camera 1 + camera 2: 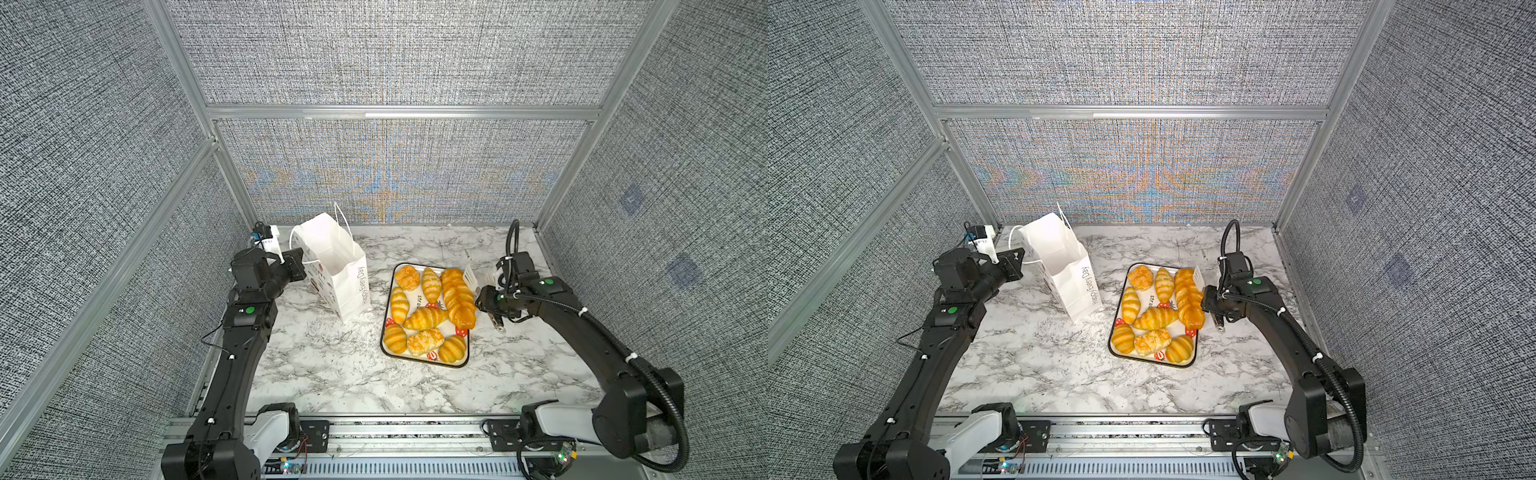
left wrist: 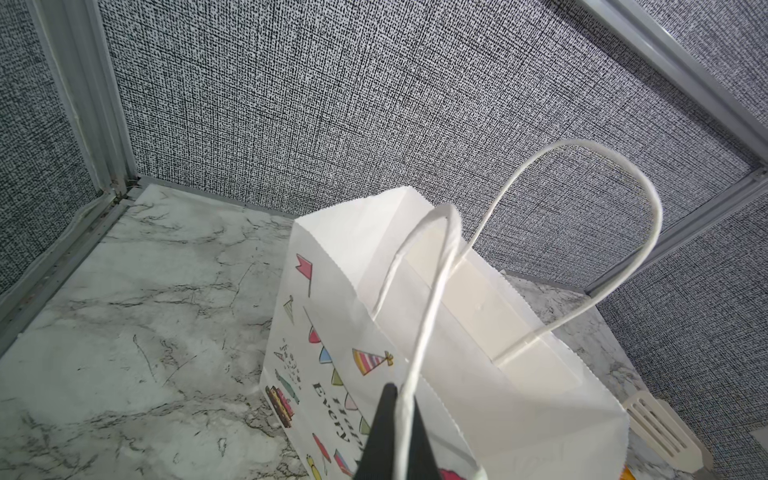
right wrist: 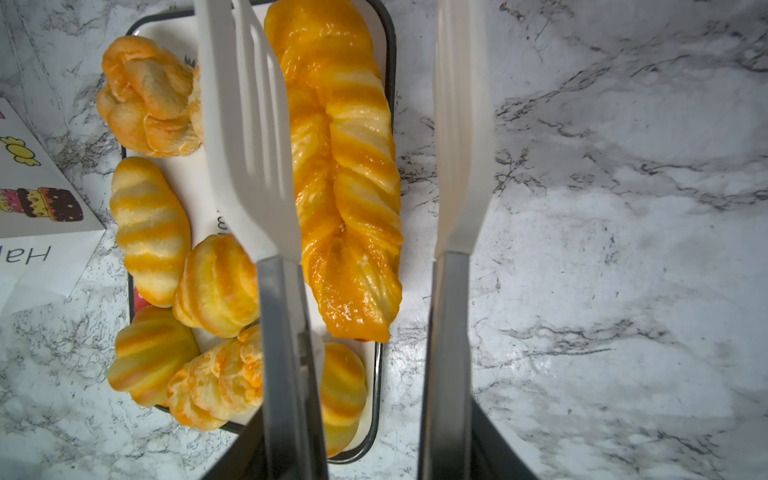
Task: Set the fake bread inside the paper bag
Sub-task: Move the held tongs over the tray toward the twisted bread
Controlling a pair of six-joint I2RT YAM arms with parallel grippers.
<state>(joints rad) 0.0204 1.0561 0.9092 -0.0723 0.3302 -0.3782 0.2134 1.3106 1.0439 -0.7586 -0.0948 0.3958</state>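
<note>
White cord is what my left fingers (image 2: 384,428) are clenched on: one handle (image 2: 415,374) of the paper bag (image 1: 336,270). The bag stands upright on the marble bench (image 1: 332,374) with its mouth open, just beside the strawberry-printed tray (image 1: 417,300). My right fingers (image 3: 496,455) are grasping the grey handles of the white slotted tongs (image 3: 249,145), whose blades are spread apart.

All the fake bread (image 1: 424,318) I can see lies on the tray, and none shows in the bag. One blade hangs over the tray between the braided loaf (image 3: 345,178) and the rolls (image 3: 216,286). The other hangs over bare bench past the tray's rim, so the loaf sits between them. Whether either blade touches it I cannot tell.

I judge this to be the first pick, lining up on the loaf. Next I should lower the blades to its flanks and squeeze near the middle so it doesn't tip. Then I lift it clear of the rim and carry it across to the bag's mouth, with my left side steadying the bag.
</note>
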